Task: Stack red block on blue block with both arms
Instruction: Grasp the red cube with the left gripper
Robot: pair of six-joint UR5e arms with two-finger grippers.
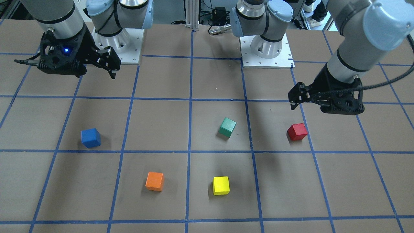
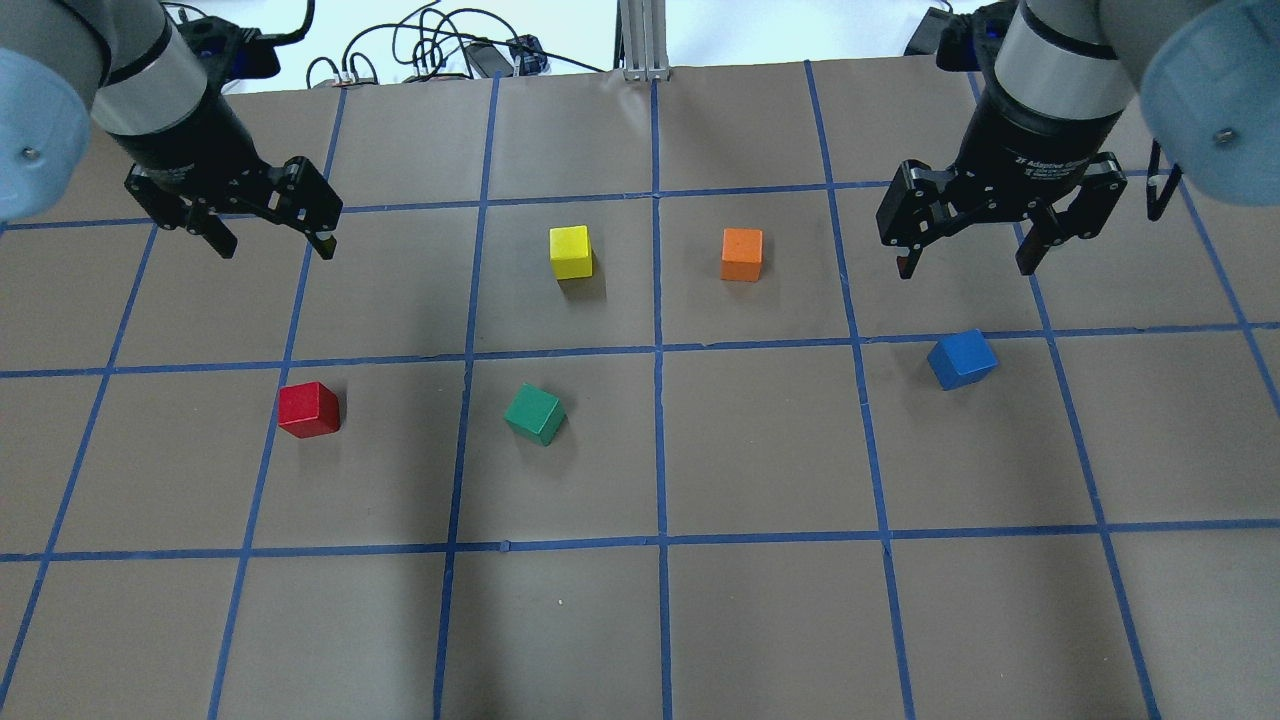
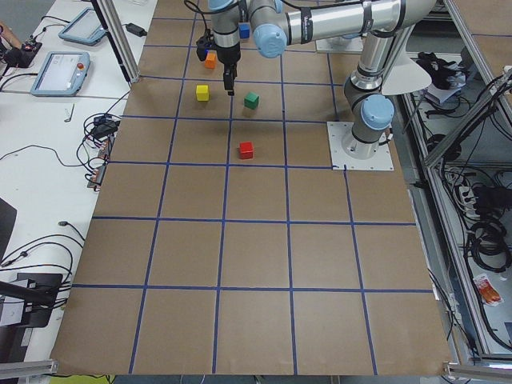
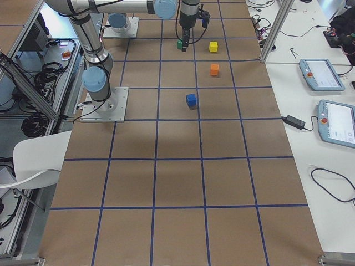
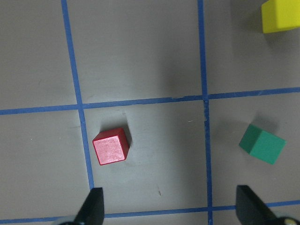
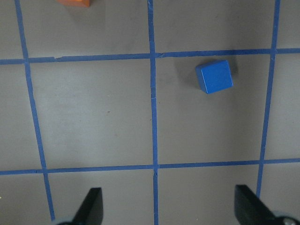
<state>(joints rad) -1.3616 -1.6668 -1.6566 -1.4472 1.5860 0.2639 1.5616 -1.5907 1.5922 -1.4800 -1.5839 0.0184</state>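
Both tools hang wide open and empty above the counter (image 2: 760, 450): the left tool (image 2: 272, 238) on the red block's side, the right tool (image 2: 967, 262) on the blue block's side. Neither touches anything.

Nothing of the stack looks done yet. The red block (image 2: 308, 410) sits on the counter in the left half, just beside a tape line. The blue block (image 2: 961, 359) sits well apart from it in the right half, with nothing on top. All of the work is left: grasp red, carry it across and set it on blue. Since red is on the left arm's side and blue on the right's, a pass between the arms seems likely.

In the left wrist view red lies ahead of the fingers and toward one side of the gap, not centred between them. The tool would probably need to shift and come down before closing.

Red has bare counter on every side. Its nearest neighbour, the green block (image 2: 535, 414), is well apart, so the fingers have room. Blue is turned against the grid and also stands free, with the orange block (image 2: 741, 254) a good way off. Green lies near the straight path from red to blue, and the yellow block (image 2: 570, 251) is farther out. A carry at height should clear both. The counter's edges are far from every block.
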